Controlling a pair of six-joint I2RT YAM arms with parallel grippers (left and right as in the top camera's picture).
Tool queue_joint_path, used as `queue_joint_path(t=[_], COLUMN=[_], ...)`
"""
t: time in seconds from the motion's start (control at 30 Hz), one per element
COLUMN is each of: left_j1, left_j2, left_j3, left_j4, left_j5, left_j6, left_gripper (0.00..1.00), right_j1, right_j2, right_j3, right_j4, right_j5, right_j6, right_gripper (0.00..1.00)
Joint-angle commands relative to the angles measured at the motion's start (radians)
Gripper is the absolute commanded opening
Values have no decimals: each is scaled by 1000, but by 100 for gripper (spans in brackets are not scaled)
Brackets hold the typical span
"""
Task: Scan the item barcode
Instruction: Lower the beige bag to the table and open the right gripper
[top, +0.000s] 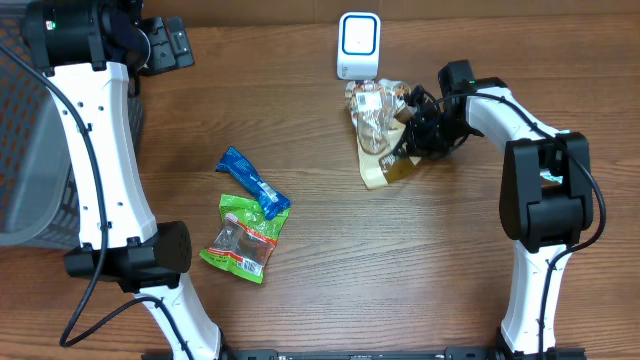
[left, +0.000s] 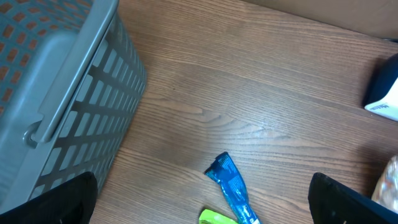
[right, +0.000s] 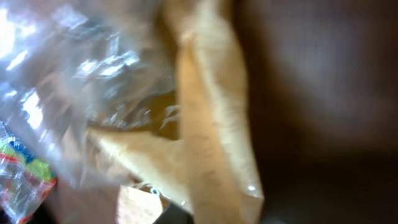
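At the far side of the tabletop (top: 330, 250), just at 6 o'clock from the white scanner (top: 357, 45), lies the clear bag (top: 378, 125). It has brown snacks inside and a tan edge. The right gripper (top: 422, 128) sits at the bag's 3 o'clock side. Its fingers are pressed together, and they seem to pinch the bag's edge, though the close view is blurry and full of shiny plastic.

The left gripper (top: 168, 45) is up near the 10 o'clock corner, well apart from the bag. Its fingers (left: 59, 202) are spread wide and hold nothing. A grey basket (left: 62, 93) stands at the 9 o'clock edge.

A blue wrapper (top: 252, 180) and a green packet (top: 243, 237) lie at 8 o'clock from the bag. The blue wrapper's lower end rests on the green packet's top.
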Motion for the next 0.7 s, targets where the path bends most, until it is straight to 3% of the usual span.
queue_joint_path(t=[0.0,0.07,0.17,0.23,0.47,0.57,0.67], left_j1=[-7,-7,-7,-6,-8,-6,-7], left_j2=[-24,-24,-24,-24,-24,-24,-24], left_j3=[10,10,10,10,10,10,10], left_j4=[2,2,2,2,4,4,4], left_j5=[-4,-4,-4,-4,-2,-2,-2], left_j6=[13,13,13,13,13,13,13], left_gripper=[100,100,100,100,100,100,100], right_j1=[-8,-8,-8,-8,-10,-10,-8], right_j2=[-14,-17,-17,-19,-29,-30,-30], right_j3=[3,3,3,8,183,303,376], right_j4=[-110,-211,-319,-355,-439,-451,-376], right_j5=[43,53,73,81,69,85,85], right_j6=[-2,-17,-17,-17,-94,-99,-99], right_gripper=[4,6,38,53,61,72,90])
